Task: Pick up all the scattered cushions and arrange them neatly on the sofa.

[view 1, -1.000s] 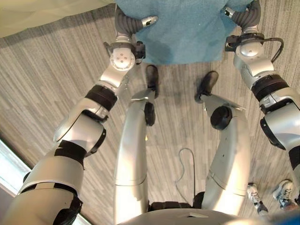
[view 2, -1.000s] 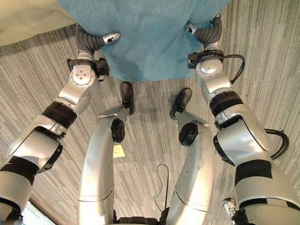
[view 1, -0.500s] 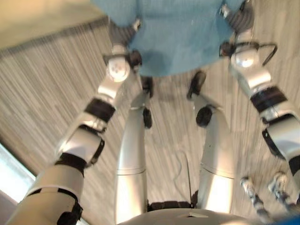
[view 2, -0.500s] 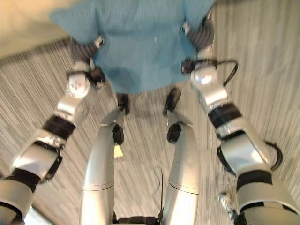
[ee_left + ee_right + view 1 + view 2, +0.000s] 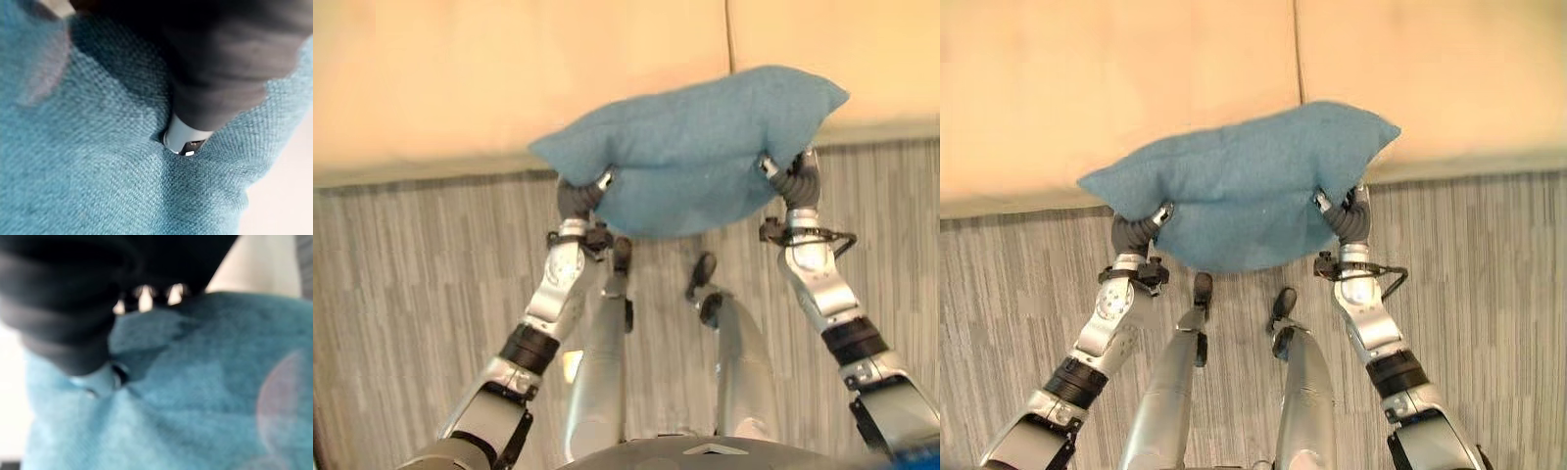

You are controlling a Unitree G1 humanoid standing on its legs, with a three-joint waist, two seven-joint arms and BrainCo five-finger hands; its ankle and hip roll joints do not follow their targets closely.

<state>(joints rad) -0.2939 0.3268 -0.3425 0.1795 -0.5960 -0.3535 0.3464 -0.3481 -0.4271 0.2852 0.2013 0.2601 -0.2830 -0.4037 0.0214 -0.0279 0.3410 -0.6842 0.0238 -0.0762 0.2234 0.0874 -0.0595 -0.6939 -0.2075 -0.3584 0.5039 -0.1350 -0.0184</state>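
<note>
A blue cushion (image 5: pixel 695 147) hangs in the air between my two hands, in front of the beige sofa (image 5: pixel 460 88) and overlapping its front edge. My left hand (image 5: pixel 579 196) grips the cushion's lower left part, its thumb (image 5: pixel 183 137) dug into the fabric (image 5: pixel 98 171). My right hand (image 5: pixel 793 181) grips the lower right part the same way, thumb (image 5: pixel 98 379) pressed into the cloth (image 5: pixel 195 396). The other fingers of both hands lie behind the cushion.
The sofa spans the whole far side, with a seam (image 5: pixel 728 34) between two of its seat pads. Grey striped floor (image 5: pixel 411 294) lies between me and the sofa's front edge.
The camera has swung up, so the sofa now shows. Both arms have lifted the cushion from close above my feet to the sofa's front.
</note>
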